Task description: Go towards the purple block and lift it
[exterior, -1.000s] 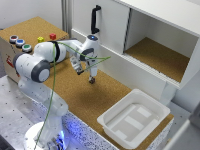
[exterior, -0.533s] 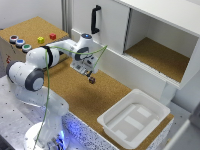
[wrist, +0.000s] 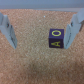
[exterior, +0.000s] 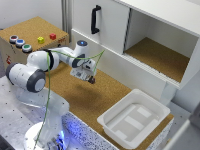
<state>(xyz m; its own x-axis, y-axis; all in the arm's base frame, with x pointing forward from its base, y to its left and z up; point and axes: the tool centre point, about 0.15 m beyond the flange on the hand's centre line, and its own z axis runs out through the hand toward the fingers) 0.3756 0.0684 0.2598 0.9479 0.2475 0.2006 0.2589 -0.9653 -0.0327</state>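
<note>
The purple block (wrist: 56, 38) is a small dark cube with yellow letters, resting on the cork surface. In the wrist view it lies between my two grey fingers (wrist: 10, 31), close to one of them. My gripper (wrist: 42, 36) is open, with nothing held. In the exterior view my gripper (exterior: 88, 78) hangs low over the cork floor in front of the cabinet, and the purple block (exterior: 92, 80) only peeks out as a dark spot at the fingertips.
A white tray (exterior: 150, 109) stands on the cork toward the exterior view's right. Behind is a white cabinet with a black handle (exterior: 95, 19) and an open compartment (exterior: 155, 55). A wooden box (exterior: 30, 27) with coloured buttons and small blocks sits at the left.
The arm has swung round and the gripper has come down over the purple block. The block has not moved.
</note>
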